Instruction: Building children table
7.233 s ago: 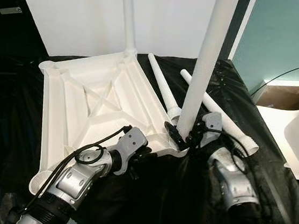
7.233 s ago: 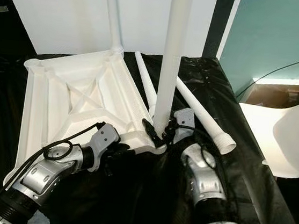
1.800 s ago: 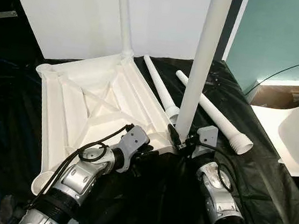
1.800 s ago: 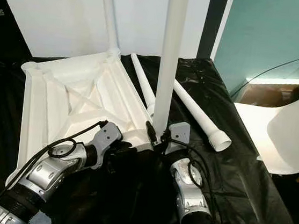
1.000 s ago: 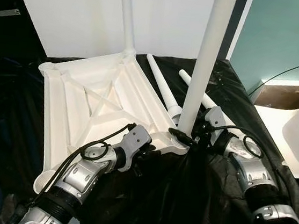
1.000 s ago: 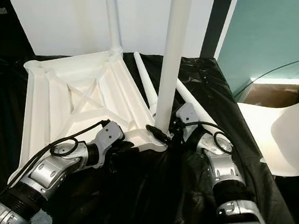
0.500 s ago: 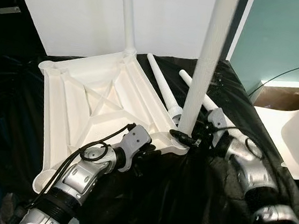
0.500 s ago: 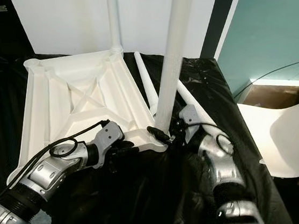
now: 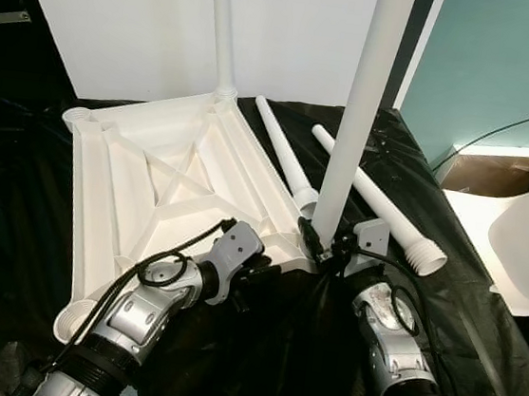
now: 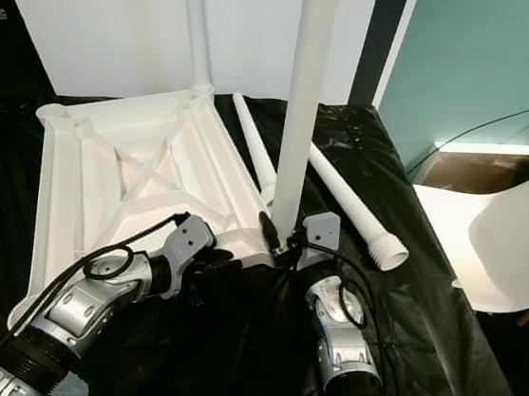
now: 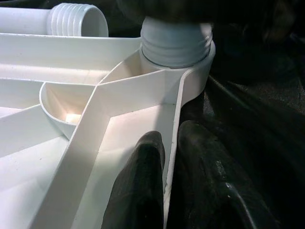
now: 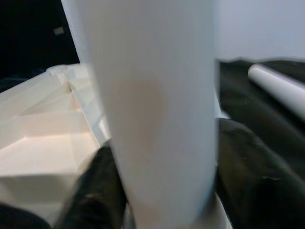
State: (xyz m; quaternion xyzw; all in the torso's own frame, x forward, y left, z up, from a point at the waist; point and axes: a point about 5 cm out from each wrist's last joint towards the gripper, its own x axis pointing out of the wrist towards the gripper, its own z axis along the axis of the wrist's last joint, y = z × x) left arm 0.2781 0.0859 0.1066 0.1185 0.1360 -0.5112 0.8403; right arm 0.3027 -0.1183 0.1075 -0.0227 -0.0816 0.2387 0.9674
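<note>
White tabletop (image 9: 152,176): 2 legs up, 2 loose; right tool (image 9: 324,246) grips one.

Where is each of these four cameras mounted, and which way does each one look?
Left and right eye views: on the head, looking down at the upturned table top, both silver arms showing.
Left wrist view: along the left gripper, pinching the table top's rim.
Right wrist view: along the right gripper, closed around the upright leg.
All share that leg's corner socket.
</note>
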